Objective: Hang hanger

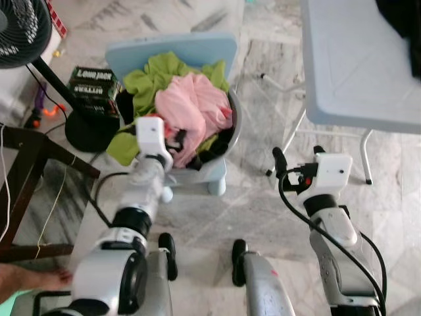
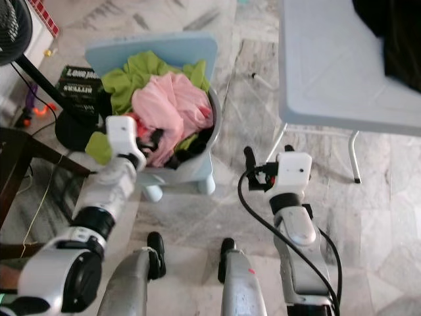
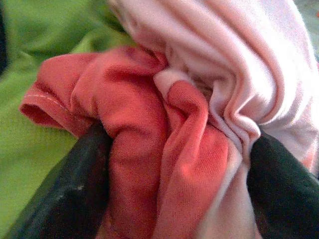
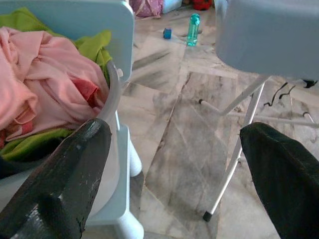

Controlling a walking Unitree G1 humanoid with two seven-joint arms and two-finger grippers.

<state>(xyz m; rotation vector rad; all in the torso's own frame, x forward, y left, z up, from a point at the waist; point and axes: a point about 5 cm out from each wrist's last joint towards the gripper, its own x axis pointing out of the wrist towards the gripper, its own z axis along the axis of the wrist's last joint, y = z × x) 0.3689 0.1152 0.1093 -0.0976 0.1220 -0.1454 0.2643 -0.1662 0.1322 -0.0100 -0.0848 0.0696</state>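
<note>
Where the marble floor (image 1: 263,197) spreads out under everything, the pale blue laundry basket (image 1: 214,174) stands as the landmark, heaped with clothes. The largest thing near it is the light grey folding table (image 1: 355,66), off to the basket's right on thin white legs, with a dark cloth (image 1: 401,20) on its far corner. To the basket's left is a black fan (image 1: 23,29) on a round base, with a dark wooden frame (image 1: 26,171) nearer the robot on that side, and a black box with white lettering (image 1: 94,82) lies just beside the basket's left rim.

Inside the basket, a green garment (image 1: 148,82) covers the far and left part and hangs over the rim, and a pink garment (image 1: 197,105) lies bunched on top of it toward the middle. No hanger can be made out in any view.

The left gripper (image 3: 174,159) is down in the basket's near left part, its two fingers (image 3: 75,189) wide open around a fold of the pink garment where a red trim (image 3: 134,129) shows. The right gripper (image 4: 174,164) hovers over the floor to the right of the basket, fingers spread wide with nothing between them. A small teal bottle (image 4: 193,29) stands on the floor far beyond the basket.
</note>
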